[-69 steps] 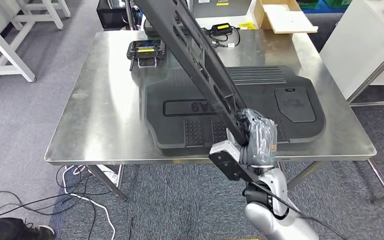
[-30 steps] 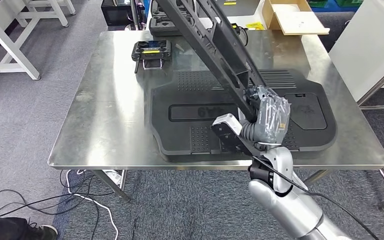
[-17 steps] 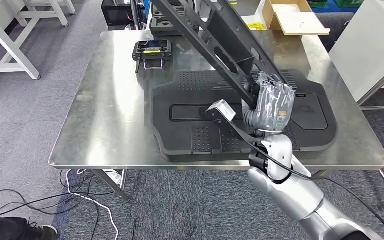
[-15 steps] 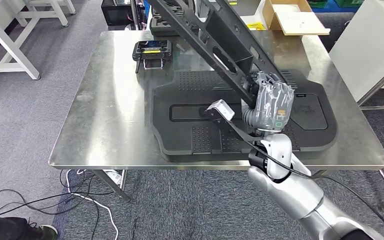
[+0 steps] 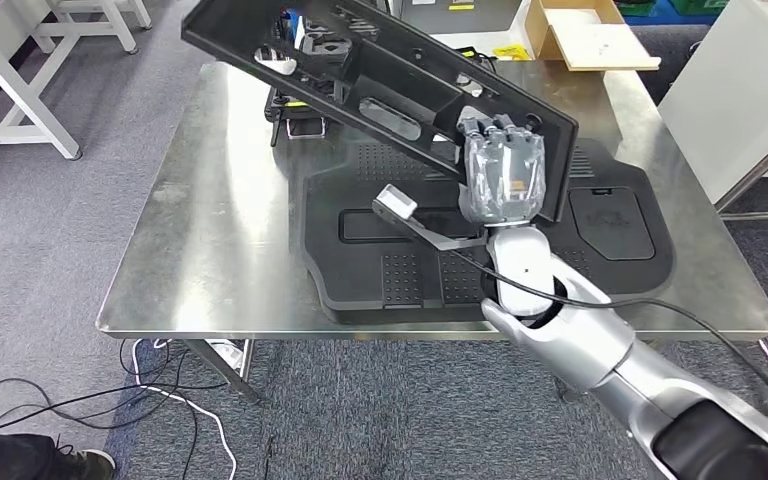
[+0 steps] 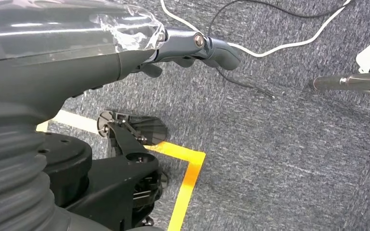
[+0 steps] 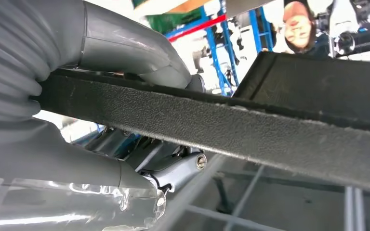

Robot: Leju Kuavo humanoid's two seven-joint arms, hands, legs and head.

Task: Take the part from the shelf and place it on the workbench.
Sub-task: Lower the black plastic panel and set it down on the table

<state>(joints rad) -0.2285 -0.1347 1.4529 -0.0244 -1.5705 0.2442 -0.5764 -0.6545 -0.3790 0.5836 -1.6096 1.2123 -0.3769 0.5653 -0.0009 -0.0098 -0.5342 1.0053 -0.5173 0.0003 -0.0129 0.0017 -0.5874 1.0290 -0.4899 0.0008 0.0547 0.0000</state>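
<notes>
The right hand (image 5: 503,175), wrapped in clear plastic film, grips the near end of the long black plastic frame part (image 5: 360,90). Its fingers (image 5: 500,127) curl over the part's edge, with the back of the hand facing the head camera. In the right wrist view the thick grey thumb (image 7: 125,48) lies against one face of the part's textured black edge (image 7: 231,130), and a darker finger (image 7: 178,171) sits on the opposite face, so the edge is clamped between them.

The right arm (image 5: 600,355) enters from the lower right, forearm angled up and to the left, wrist raised over the stainless steel workbench (image 5: 210,230). The part is held in the air, tilted, running from the hand up and away to the left, across the far half of the bench. It hangs above the large black moulded panel (image 5: 620,250) that lies flat on the benchtop. A small black controller (image 5: 295,110) at the far side of the bench is partly hidden behind the part.

The left hand (image 6: 125,57), also film-wrapped, hangs over grey carpet (image 6: 289,144) with yellow floor tape (image 6: 185,178). Its fingers (image 6: 207,45) are gently curved and apart, holding nothing.
</notes>
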